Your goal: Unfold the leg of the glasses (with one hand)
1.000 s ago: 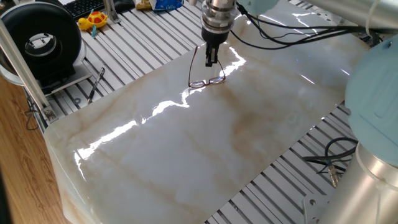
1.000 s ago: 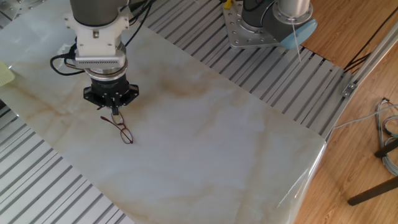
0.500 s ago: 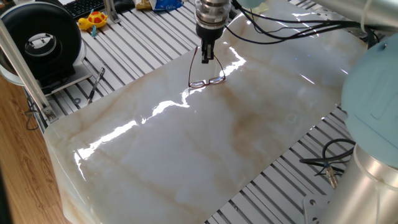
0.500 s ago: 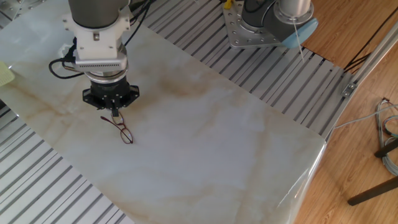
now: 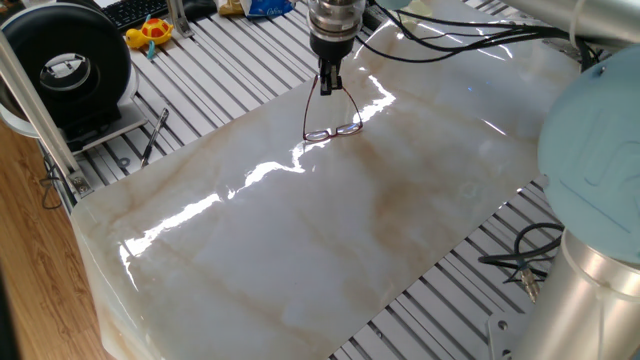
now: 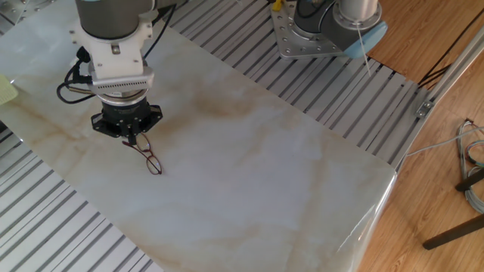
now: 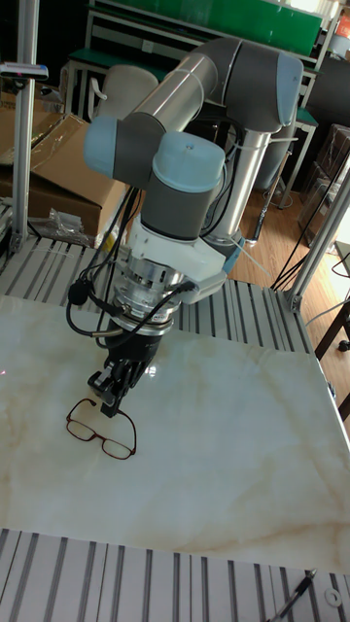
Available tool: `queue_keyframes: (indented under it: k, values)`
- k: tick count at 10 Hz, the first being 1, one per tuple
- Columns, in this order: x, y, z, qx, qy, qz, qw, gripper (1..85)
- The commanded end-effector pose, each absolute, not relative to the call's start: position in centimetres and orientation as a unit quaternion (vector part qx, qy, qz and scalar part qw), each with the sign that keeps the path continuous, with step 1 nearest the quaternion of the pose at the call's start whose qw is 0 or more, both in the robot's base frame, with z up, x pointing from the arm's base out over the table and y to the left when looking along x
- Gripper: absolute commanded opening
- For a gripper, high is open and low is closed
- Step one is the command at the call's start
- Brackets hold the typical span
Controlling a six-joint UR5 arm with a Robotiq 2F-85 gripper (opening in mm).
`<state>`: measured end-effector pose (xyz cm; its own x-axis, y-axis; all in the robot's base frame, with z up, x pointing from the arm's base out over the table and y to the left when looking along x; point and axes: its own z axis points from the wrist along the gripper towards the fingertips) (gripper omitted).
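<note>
Here, going left to right in the one fixed view, a black round fan-like device [image 5: 65,65] is sitting on the slatted bench, a dark pen-like tool [image 5: 154,135] is lying on the slats beside it, and a yellow toy [image 5: 150,32] is resting further back near a keyboard [image 5: 140,10]. Next comes the marble tabletop [image 5: 330,230], and on its far part the glasses [image 5: 331,130] are lying with the reddish rims toward the camera and one slender arm [image 5: 309,105] reaching back along the left side. The gripper [image 5: 327,85] is pointing straight down just behind the rims, its fingertips hanging between the two arms, at the far ends of them.

In the other fixed view, the gripper [image 6: 130,138] is standing over the upper end of the glasses [image 6: 150,159], with the rims lying just below and to the right of it on the marble.

In the tall fixed view, the glasses [image 7: 100,431] are lying left of and below the gripper [image 7: 111,397], whose fingers are sitting close together over the right-hand arm; they are not clamping that arm.
</note>
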<state>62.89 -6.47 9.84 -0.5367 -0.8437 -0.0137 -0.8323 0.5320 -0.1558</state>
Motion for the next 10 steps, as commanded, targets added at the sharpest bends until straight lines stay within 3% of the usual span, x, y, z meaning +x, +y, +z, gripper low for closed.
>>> queue_keyframes:
  k: [1, 10]
  values:
    - [63.5, -6.4, 9.9, -0.487, 0.869, -0.065, 0.047, 1.3]
    - [63.8, -8.5, 9.8, -0.491, 0.868, -0.073, 0.034, 1.3]
